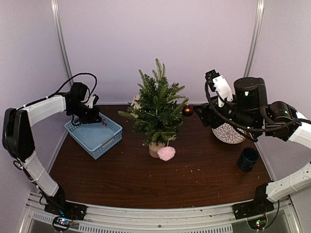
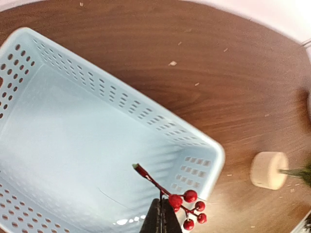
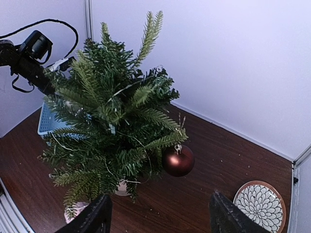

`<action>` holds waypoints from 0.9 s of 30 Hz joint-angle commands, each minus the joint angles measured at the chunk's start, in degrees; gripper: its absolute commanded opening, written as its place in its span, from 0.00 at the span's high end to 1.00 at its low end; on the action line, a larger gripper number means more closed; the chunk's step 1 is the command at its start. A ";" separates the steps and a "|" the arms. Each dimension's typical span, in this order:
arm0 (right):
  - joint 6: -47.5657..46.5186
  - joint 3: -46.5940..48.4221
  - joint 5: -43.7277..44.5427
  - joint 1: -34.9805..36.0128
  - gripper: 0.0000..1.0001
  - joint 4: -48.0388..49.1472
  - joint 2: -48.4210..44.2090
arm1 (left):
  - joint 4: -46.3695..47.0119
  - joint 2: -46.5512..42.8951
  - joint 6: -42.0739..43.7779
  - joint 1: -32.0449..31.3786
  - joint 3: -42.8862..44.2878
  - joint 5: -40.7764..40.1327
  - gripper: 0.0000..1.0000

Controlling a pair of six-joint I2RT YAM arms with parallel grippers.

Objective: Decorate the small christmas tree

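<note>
- The small christmas tree (image 1: 158, 109) stands upright at the middle of the dark wooden table (image 1: 146, 184), its long axis vertical and its tip pointing straight up.
- Its branches are bushy, dark-green needles above a short round pale wooden base (image 2: 268, 170).
- A glossy brown-red ball (image 3: 178, 160) hangs from a branch on its right side, and a fluffy pink pom-pom (image 1: 166, 153) lies against the base.
- The left gripper (image 2: 163, 218) is pinched tight on a sprig of shiny red berries (image 2: 187, 206), above a pale-blue perforated plastic basket (image 2: 121, 94).
- The right gripper (image 3: 160, 213) has its fingers spread wide and empty, facing the tree.
- A round patterned plate (image 1: 228, 133) and a dark cup (image 1: 248, 159) sit on the right.
</note>
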 commanded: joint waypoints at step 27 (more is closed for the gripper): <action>-16.11 21.58 -16.60 10.58 0.35 22.07 23.96 | 17.36 -40.71 -31.07 -23.37 -9.22 5.73 1.00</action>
